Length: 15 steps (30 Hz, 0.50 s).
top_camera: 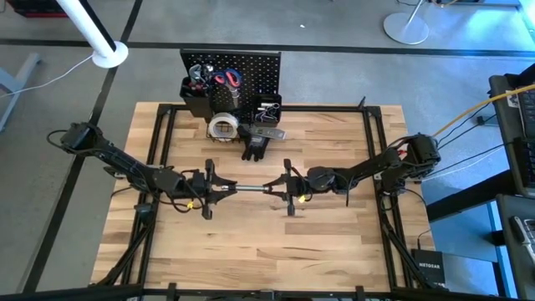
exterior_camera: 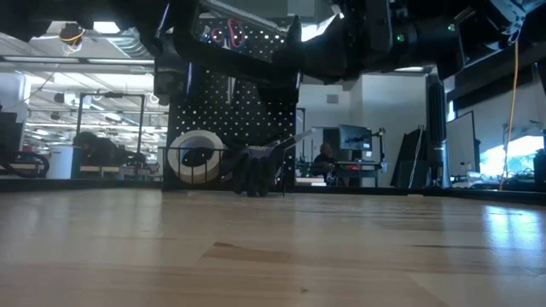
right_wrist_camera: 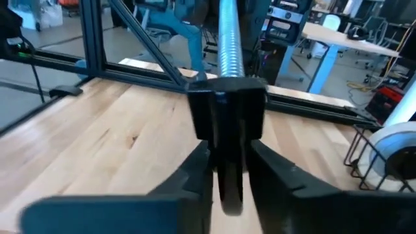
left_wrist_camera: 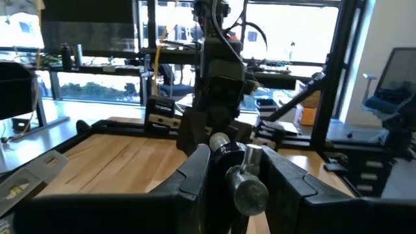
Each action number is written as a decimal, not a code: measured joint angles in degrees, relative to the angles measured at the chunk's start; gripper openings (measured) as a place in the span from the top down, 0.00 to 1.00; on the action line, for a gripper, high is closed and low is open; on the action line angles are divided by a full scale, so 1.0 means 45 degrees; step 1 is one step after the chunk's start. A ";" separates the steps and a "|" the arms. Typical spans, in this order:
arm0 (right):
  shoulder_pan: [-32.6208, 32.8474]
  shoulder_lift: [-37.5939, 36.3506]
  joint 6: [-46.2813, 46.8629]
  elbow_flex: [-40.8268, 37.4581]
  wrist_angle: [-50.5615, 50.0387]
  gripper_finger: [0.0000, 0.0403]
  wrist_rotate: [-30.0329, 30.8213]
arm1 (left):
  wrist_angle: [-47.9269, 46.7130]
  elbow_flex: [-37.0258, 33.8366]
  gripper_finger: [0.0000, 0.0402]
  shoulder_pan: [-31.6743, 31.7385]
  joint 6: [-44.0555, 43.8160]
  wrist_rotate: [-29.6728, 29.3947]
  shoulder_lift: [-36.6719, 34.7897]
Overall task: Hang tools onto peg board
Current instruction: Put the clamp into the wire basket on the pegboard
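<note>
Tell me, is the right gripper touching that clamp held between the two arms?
Touching. The right wrist view shows the right gripper with both fingers pressed against the black C-clamp.

Both arms reach in high over the middle of the table and meet head-on, wrists level, fingers pointing at each other. The left gripper (top_camera: 219,189) has its fingers clamped on one end of a silver-screwed clamp (top_camera: 249,188). The right gripper (top_camera: 280,187) has its fingers pressed on the other end.
</note>
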 joint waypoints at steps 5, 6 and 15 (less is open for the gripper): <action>0.0028 0.0000 -0.0450 0.0000 0.0025 0.83 0.0284 | 0.0076 0.0000 0.79 0.0007 -0.0044 -0.0020 0.0000; 0.0029 0.0000 -0.0450 -0.0005 0.0006 0.83 0.0378 | 0.0030 0.0000 0.79 0.0007 -0.0065 -0.0012 0.0000; 0.0034 -0.0056 -0.0365 -0.0039 -0.0333 0.83 0.1010 | -0.1965 0.0015 0.48 0.0022 -0.0640 -0.0848 -0.0541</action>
